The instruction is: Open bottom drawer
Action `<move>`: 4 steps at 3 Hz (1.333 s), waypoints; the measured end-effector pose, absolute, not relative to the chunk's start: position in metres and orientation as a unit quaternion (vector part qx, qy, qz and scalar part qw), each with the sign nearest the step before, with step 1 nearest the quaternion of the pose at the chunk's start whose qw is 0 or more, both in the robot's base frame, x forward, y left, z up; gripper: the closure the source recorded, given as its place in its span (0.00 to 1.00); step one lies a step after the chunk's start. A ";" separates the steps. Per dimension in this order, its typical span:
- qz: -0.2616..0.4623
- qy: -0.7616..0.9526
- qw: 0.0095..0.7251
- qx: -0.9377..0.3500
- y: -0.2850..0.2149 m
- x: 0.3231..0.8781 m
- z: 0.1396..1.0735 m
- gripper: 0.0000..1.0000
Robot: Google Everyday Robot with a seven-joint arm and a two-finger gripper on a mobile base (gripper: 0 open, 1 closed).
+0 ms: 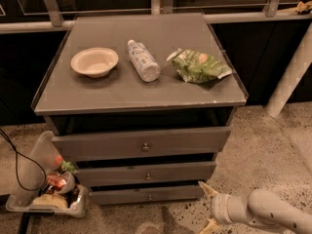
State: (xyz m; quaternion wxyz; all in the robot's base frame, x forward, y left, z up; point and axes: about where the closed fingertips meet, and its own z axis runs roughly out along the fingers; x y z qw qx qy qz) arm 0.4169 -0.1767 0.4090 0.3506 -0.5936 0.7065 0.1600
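The bottom drawer (146, 195) is the lowest, slimmest grey front of the grey cabinet (141, 145), with a small round metal knob (149, 196). It sits a little out from the cabinet, like the two drawers above it. My gripper (208, 206) is low at the right, just past the drawer's right end, near the floor. Its two pale fingers (206, 189) stand spread apart with nothing between them. It touches nothing.
On the cabinet top lie a paper bowl (94, 61), a plastic bottle (143, 60) on its side and a green chip bag (197, 66). A clear bin of trash (46, 189) and a black cable (14, 160) sit at the lower left. A white post (292, 72) stands at the right.
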 end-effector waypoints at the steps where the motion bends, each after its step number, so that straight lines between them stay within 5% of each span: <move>1: 0.160 0.707 0.351 -0.594 -0.177 0.417 0.409 0.00; 4: 0.152 0.710 0.322 -0.607 -0.158 0.446 0.326 0.00</move>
